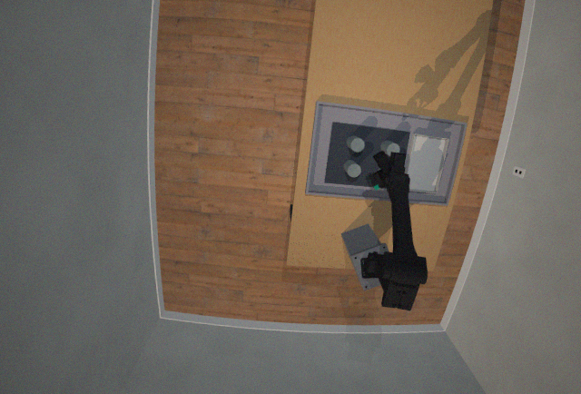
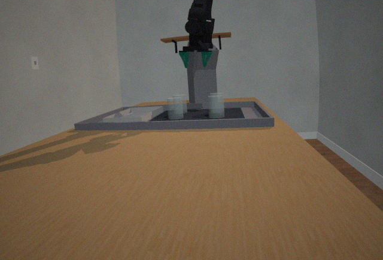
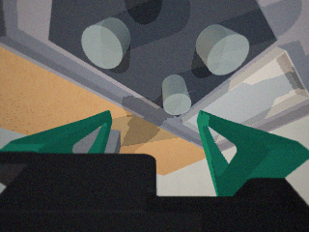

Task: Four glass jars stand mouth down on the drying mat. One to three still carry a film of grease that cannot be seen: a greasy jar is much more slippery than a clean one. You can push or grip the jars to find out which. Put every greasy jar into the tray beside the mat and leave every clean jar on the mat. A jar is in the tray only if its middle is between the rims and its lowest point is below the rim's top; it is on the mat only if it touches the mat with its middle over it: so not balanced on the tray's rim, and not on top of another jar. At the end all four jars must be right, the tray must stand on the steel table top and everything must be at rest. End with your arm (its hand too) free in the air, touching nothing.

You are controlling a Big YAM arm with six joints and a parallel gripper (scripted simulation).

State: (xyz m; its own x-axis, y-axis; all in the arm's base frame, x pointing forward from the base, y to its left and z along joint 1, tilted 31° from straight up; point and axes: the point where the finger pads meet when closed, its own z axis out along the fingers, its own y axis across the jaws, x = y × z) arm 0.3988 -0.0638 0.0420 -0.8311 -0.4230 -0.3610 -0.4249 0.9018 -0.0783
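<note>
The dark mat (image 1: 339, 155) (image 2: 234, 113) bears the upright greenish glass jars. One jar (image 1: 357, 144) stands far left and another (image 1: 353, 170) (image 3: 103, 45) near left. A third jar (image 1: 393, 148) (image 2: 175, 108) (image 3: 224, 53) stands far right, and the fourth jar (image 3: 176, 97) near right. The arm hides the fourth in the top view. The whitish tray (image 1: 424, 172) (image 2: 133, 114) (image 3: 237, 99) beside the mat holds no jar. My gripper (image 2: 195, 66) (image 3: 154, 115) is open and empty, well above the jars, over the mat's near-right side. Grease cannot be seen.
The grey rimmed steel top (image 1: 323, 113) (image 2: 176, 124) surrounds mat and tray and lies on a wooden table (image 1: 375, 52) (image 2: 191, 173). The arm's grey base (image 1: 363, 240) (image 2: 205, 85) stands at the near end. A wooden shelf (image 2: 225, 35) is behind the arm.
</note>
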